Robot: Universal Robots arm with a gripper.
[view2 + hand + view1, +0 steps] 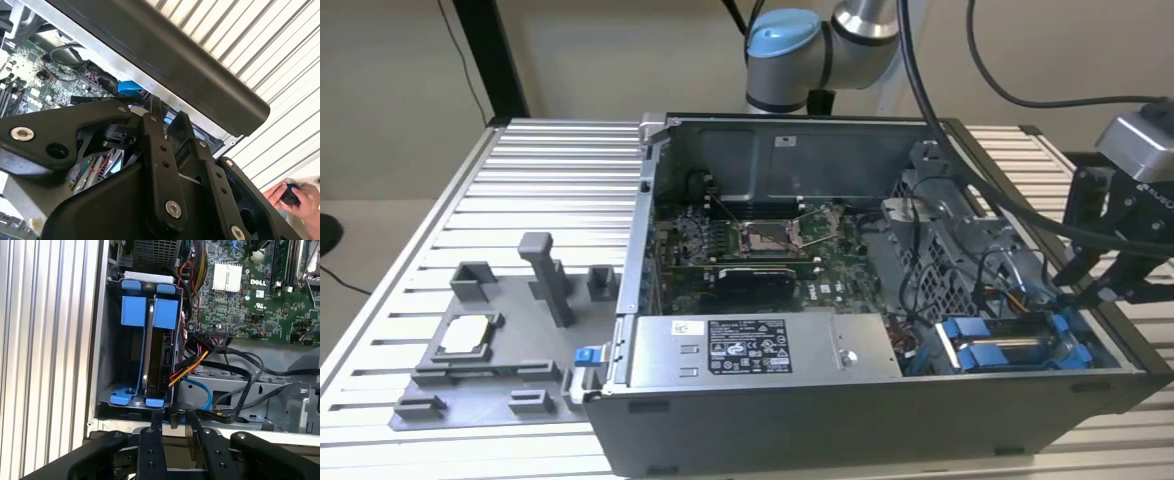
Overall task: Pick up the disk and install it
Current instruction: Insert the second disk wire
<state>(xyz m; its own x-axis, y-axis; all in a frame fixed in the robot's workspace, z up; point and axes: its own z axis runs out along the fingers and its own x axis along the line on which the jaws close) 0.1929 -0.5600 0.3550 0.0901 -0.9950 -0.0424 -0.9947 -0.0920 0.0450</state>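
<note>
The disk [159, 357] stands on edge in the drive bay at the corner of the open computer case, its dark side held in a bright blue frame [165, 312]. In the exterior view its blue frame [1014, 345] sits low in the case's near corner, on that view's right. My gripper [166, 417] hovers just outside the bay, in line with the disk's edge. Its black fingers [150, 440] stand a narrow gap apart, with nothing between them. In the exterior view the gripper [1101, 285] hangs over the case's right wall. The second wrist view shows the fingers [152, 150] from close up.
Red, yellow and black cables [192, 362] run beside the bay, next to the green motherboard [260, 290]. A long grey box with a black label [747, 350] lies along the case front. A grey fixture [487, 345] holding a small silver chip sits on the slatted table. A person's hand [295, 197] shows nearby.
</note>
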